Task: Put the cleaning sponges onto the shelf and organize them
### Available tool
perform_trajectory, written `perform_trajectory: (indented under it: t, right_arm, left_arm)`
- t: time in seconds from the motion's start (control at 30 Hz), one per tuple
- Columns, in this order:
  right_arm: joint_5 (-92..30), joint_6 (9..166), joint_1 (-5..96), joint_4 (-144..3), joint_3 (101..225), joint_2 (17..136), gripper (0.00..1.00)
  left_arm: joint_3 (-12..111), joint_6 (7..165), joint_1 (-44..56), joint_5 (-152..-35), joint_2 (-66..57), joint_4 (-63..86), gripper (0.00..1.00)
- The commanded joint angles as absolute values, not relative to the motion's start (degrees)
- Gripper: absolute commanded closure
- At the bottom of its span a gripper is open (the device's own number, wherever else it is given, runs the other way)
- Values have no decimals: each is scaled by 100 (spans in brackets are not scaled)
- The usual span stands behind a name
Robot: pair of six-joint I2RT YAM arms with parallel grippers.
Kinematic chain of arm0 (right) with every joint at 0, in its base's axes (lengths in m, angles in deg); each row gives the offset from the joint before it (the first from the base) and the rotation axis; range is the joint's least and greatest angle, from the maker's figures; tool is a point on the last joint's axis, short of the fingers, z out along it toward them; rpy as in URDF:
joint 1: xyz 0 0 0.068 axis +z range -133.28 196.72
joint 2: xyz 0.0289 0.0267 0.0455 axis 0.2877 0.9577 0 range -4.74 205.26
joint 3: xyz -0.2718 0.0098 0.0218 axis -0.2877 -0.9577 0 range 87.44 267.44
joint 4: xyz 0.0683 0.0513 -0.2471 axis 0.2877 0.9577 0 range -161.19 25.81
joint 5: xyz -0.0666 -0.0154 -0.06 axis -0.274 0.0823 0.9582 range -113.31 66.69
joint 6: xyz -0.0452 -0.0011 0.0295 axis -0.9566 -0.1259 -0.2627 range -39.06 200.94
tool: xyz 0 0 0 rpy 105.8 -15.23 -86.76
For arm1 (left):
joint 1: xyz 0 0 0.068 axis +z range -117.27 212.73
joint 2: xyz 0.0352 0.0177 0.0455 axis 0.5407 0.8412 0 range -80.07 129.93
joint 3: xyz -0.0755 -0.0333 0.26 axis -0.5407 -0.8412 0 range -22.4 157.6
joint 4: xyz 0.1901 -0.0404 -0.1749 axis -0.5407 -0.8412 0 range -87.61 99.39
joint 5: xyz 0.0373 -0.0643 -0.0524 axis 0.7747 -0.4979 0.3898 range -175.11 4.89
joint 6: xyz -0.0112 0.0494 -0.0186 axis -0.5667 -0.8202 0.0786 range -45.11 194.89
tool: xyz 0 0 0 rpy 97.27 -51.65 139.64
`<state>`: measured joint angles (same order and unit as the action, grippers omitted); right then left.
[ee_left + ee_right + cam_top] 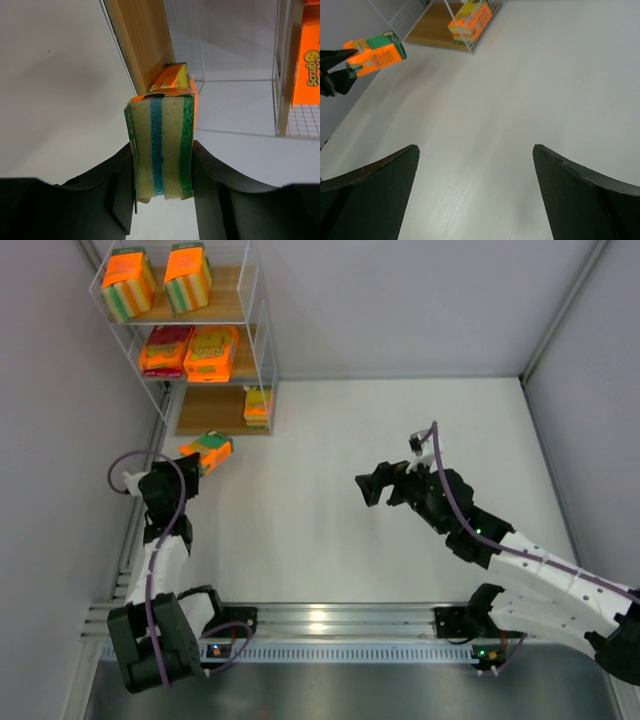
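The left claw (193,464) is clamped on a blocky sponge pack (208,450) — its fingers press the two green outer layers, and the striped end faces the wrist camera. The pack hangs over the bench (400,440) on the near side of the shelf (262,335), close to the bottom board (205,410), where a lone pack (258,406) stands at the right end. Two blocky packs (128,283) sit on the top board and two flat packs (167,349) on the middle one. The right claw (372,486) is spread wide and empty, well apart to the right. Judging by the foam, the held pack is light and squashy, with a thin card sleeve — a gentle mid-body grip across the layers should hold it without crushing.
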<state>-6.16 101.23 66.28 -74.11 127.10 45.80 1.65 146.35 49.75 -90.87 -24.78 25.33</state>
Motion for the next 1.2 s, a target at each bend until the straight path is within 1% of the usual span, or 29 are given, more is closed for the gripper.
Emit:
perform_trajectory:
  t: [0.0,0.07,0.1,0.17,0.23,0.27,0.4,0.5,0.63,0.77,0.97,1.17]
  right_arm:
    - [-2075,11160,6182,-7267,12876,4878,1]
    - [-2600,11248,5830,-7550,12822,5001,1]
    - [-2760,11318,5690,-7576,12840,5071,1]
    - [-3173,11319,5320,-7524,12997,5369,1]
    - [-3280,11284,5110,-7401,13129,5650,1]
    - [-3376,11223,5074,-7427,13156,5713,1]
    - [-3316,11152,4986,-7489,13139,5810,1]
    - [-3193,11117,4950,-7480,13156,5880,1]
    - [-3210,11126,4862,-7497,13191,6029,1]
    - [-3210,11108,4757,-7515,13191,6100,1]
    - [-3359,11152,4528,-7506,13156,6109,0]
    - [-3447,11231,4440,-7550,13068,6144,1]
  left_arm:
    - [150,14784,5005,-8617,-1795,4470,54]
    - [246,14758,4996,-8572,-1233,5101,53]
    - [290,14775,4996,-8572,-830,5348,53]
    - [491,14837,4996,-8572,-398,5962,53]
    - [703,15029,4970,-8205,174,6132,52]
    - [739,15065,4961,-8125,358,6620,52]
    - [1011,15285,4926,-7791,1342,7457,52]
    - [1415,15303,4750,-7509,1878,7548,52]
    - [2099,15276,4251,-7132,2635,7749,53]
    - [2453,15478,3836,-6343,3486,8084,52]
    - [2611,15610,3405,-5471,3972,8383,51]
    - [3085,15734,3309,-5365,4508,8427,51]
